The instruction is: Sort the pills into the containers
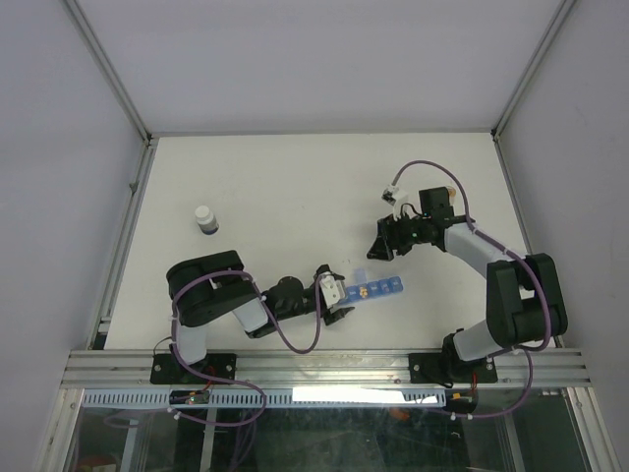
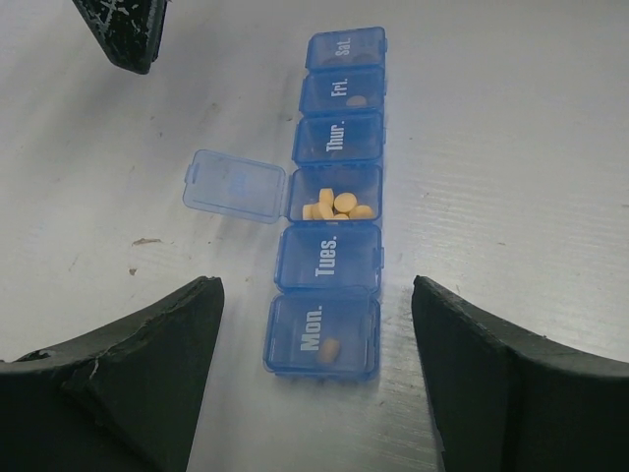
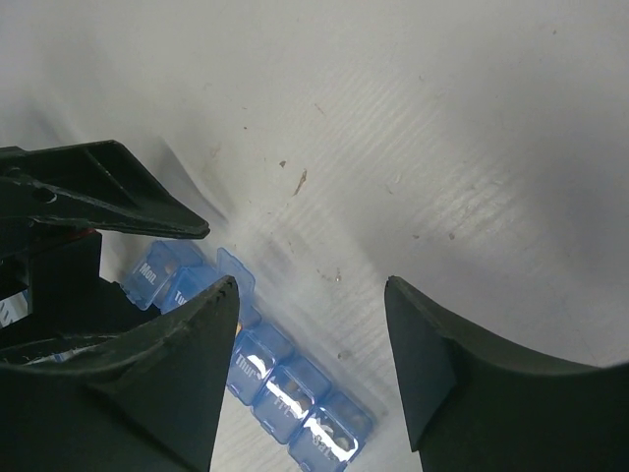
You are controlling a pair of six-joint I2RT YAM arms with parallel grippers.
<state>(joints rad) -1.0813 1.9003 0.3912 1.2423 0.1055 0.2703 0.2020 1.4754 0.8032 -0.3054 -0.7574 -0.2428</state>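
Note:
The containers are one blue pill-organiser strip (image 1: 374, 290) (image 2: 332, 197) lying flat between the two arms. Its Wednesday cell (image 2: 336, 194) stands open, lid flipped to the far side, with several pills (image 2: 336, 205) inside. One pill (image 2: 329, 350) shows in the Monday cell and one (image 2: 357, 100) in Friday. My left gripper (image 1: 335, 296) (image 2: 314, 285) is open, its fingers either side of the Monday end without touching it. My right gripper (image 1: 384, 242) (image 3: 313, 285) hangs open above the table just beyond the strip (image 3: 295, 393), holding nothing.
A white capped bottle (image 1: 206, 219) stands at the table's left. The right gripper's finger (image 2: 126, 29) shows at the top left of the left wrist view. The left gripper's finger (image 3: 118, 187) reaches in at the left of the right wrist view.

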